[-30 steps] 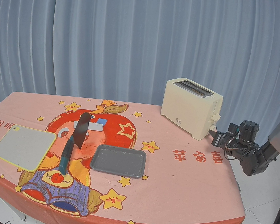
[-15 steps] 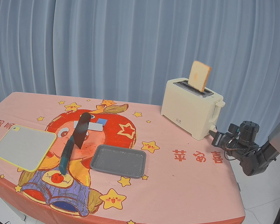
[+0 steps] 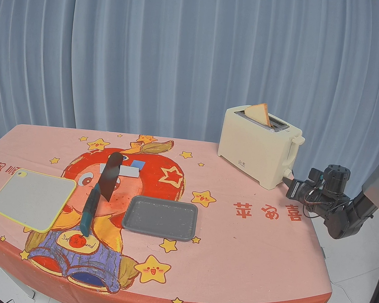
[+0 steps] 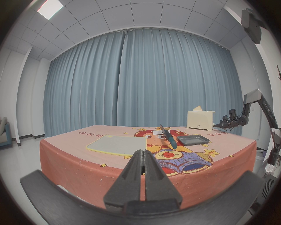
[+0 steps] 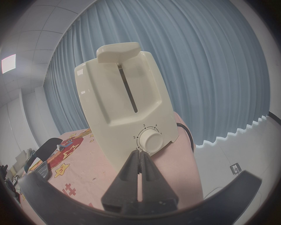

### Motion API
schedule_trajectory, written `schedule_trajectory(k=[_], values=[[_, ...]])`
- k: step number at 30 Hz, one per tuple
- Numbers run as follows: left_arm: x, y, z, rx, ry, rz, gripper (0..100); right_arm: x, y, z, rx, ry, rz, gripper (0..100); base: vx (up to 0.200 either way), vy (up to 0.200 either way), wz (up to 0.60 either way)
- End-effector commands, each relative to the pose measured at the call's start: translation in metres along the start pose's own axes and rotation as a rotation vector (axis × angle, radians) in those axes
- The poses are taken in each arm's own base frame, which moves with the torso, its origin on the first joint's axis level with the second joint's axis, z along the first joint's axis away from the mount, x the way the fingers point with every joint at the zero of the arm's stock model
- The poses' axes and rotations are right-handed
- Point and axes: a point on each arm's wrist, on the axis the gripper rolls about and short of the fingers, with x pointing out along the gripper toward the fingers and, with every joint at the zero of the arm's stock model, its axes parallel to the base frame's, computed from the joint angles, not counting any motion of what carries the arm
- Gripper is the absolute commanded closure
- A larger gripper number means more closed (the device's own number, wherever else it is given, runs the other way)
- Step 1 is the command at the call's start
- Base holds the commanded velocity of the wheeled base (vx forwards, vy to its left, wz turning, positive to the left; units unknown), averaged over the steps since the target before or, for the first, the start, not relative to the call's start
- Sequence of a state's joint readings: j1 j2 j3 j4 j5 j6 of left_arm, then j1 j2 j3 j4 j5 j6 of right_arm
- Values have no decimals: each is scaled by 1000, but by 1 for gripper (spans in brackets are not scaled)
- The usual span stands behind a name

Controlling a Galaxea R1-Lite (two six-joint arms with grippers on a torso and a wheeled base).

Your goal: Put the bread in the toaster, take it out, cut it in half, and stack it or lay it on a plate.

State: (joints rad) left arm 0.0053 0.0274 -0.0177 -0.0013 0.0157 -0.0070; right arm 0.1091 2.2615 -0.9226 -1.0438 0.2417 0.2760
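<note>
On the far right corner of the bench (image 3: 241, 255), which is covered by a pink cartoon-print cloth:

- Toaster (image 3: 255, 150): cream, two slots on top, upright, its narrow control end facing the right arm.
- Bread (image 3: 258, 113): one slice, sitting in a slot of the toaster. It is tilted, with its upper part standing above the slot.
- Lever (image 5: 118, 52): at the top of its track on the control end.
- Dial (image 5: 150, 140): round, cream, low on the same end, with numbers round it.
- Cord (image 5: 187, 134): dark, running off behind the toaster's base.
- Right claw (image 5: 139, 152): narrow, fingers pressed together and holding nothing. Its tips are just beside the toaster's control end, below the dial; whether they touch it cannot be told.

Centre and near left of the bench:

- Grey tray (image 3: 157, 234): shallow, rectangular, lying flat near the middle and well apart from the toaster.
- Knife (image 3: 107, 181): dark blade, teal handle. It is propped at a slant just left of the tray, blade end raised toward a small white and blue block (image 3: 126, 169).
- Cutting board (image 3: 33, 198): pale grey with a yellow rim, lying flat near the left edge.
- Left claw (image 4: 144, 151): narrow, fingers closed together with nothing between them. It is held off the bench's near left side, pointing toward the board.

Behind the bench:

- Curtain (image 3: 164, 56): blue-grey, pleated.
</note>
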Motion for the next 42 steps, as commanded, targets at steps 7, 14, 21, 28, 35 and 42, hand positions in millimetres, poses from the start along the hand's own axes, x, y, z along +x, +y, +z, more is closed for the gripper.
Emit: schedule_trajectory(k=[7, 14, 21, 28, 35, 42], values=[[1, 0, -5, 0, 18, 2, 100, 0, 0, 0, 0, 0, 1, 100, 0, 0, 0], [1, 0, -5, 1, 18, 1, 100, -7, 9, 7, -15, -27, -25, 100, 0, 0, 0], [1, 0, -5, 0, 18, 1, 100, -30, 30, 21, -53, -56, 9, 100, 0, 0, 0], [1, 0, -5, 0, 18, 1, 100, -49, 43, 33, -95, -84, 29, 0, 0, 0, 0], [1, 0, -5, 0, 18, 2, 100, -75, 56, 50, -104, -145, 47, 0, 0, 0, 0], [1, 0, -5, 1, 18, 1, 100, -117, 82, 69, -89, -221, 90, 0, 0, 0, 0]])
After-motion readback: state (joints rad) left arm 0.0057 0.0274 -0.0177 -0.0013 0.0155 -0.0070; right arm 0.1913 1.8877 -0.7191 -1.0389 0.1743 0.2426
